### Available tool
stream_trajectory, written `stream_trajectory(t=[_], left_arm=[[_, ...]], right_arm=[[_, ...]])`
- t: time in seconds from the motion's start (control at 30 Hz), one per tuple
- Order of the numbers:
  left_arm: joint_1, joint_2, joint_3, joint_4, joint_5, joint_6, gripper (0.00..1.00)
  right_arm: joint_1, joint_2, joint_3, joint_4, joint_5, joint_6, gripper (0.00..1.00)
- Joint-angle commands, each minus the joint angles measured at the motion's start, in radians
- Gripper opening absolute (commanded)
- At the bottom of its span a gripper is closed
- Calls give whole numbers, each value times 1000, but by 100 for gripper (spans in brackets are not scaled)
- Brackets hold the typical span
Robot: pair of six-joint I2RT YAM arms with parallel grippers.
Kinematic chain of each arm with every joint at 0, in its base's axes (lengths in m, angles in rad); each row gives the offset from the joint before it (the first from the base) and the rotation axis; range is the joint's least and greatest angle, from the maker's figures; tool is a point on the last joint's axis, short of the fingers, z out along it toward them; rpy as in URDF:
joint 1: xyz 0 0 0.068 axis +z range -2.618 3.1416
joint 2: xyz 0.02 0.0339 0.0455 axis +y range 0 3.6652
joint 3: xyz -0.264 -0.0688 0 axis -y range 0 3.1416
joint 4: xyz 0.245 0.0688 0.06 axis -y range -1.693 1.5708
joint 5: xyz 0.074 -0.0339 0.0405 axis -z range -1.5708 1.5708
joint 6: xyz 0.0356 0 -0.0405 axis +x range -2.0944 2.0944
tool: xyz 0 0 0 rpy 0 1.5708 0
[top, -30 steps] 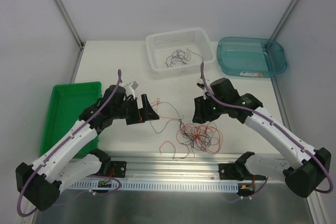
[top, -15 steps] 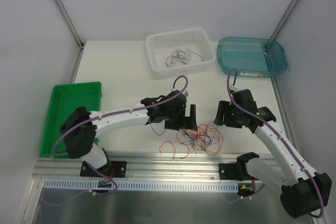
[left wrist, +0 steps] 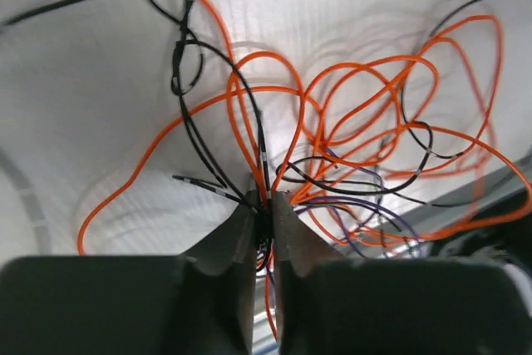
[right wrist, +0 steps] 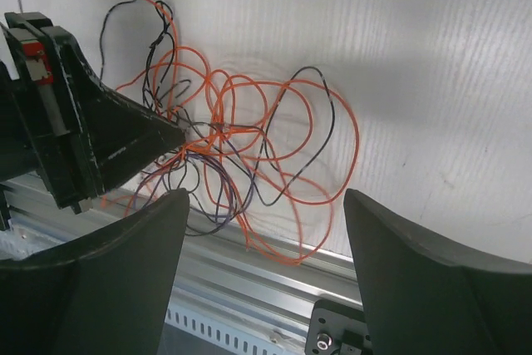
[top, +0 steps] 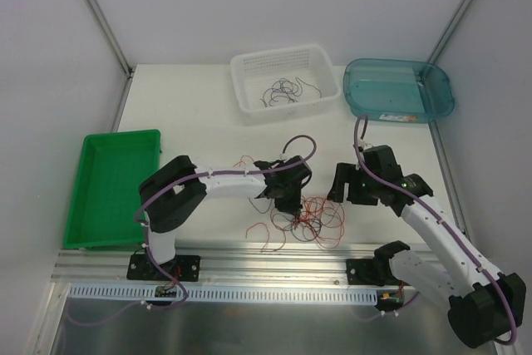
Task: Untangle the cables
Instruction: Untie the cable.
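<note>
A white bench stands between plain pale walls, seen from above. A metal rail runs along its near edge, where two robot arms are mounted.

The cables lie near the front middle of the bench, between the two arms. They are a loose tangle of thin orange and black wires with a few purple ones. A few loose orange strands curl out to the left of the tangle.

The left fingers are in the left part of the tangle. They are nearly closed and pinch a small bunch of orange and black strands between their tips.

The right fingers hover just above the tangle's upper right side. They are spread wide and hold nothing.

At the back of the bench sits a white basket with a few dark wires inside. A teal tub sits to its right. A green tray lies at the left edge.
</note>
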Motion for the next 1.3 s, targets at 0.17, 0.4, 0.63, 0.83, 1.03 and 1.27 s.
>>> stream_trajectory(t=[0.17, 0.4, 0.63, 0.83, 1.03, 1.27], left_arm=[[3, -236, -96, -16, -149, 203, 0], [3, -434, -230, -22, -172, 322, 0], [3, -520, -302, -22, -181, 360, 0], [25, -540, -337, -27, -175, 302, 0], [42, -547, -363, -30, -175, 253, 0], [53, -547, -379, -30, -175, 234, 0]], right_arm=[[147, 101, -1, 118, -10, 0, 77], [195, 216, 45, 189, -35, -90, 60], [218, 333, 62, 328, -130, -135, 47], [269, 505, 159, 309, -135, -129, 47], [362, 603, 216, 233, -18, -73, 47], [462, 641, 248, 215, 40, -76, 46]])
